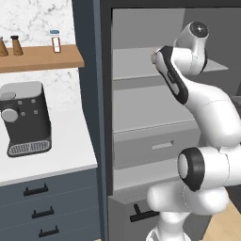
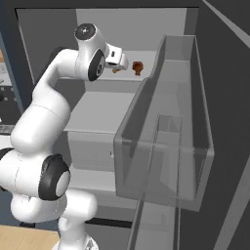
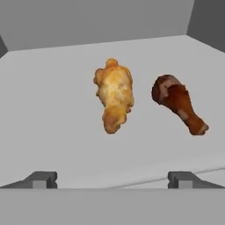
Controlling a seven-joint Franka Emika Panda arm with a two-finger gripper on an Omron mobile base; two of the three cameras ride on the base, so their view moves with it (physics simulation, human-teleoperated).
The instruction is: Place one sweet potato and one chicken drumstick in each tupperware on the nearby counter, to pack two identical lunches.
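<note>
Two chicken drumsticks lie side by side on a grey fridge shelf [image 3: 52,110]. The golden-brown drumstick [image 3: 114,94] is straight ahead of my gripper [image 3: 113,179], and the darker reddish-brown drumstick [image 3: 178,103] lies to its right. My gripper is open, its fingertips [image 3: 41,178] wide apart short of the meat and touching nothing. From the right base view the hand reaches into the upper shelf, with the dark drumstick [image 2: 138,67] just beyond it. The white counter [image 1: 61,150] lies left of the fridge. The sweet potato and the tupperware are out of view.
A dark coffee machine [image 1: 26,117] stands on the counter under a wooden shelf [image 1: 42,56] with small bottles. The open fridge door, with its clear bins [image 2: 166,146], stands at the arm's right. A grey drawer [image 1: 155,146] sits lower in the fridge.
</note>
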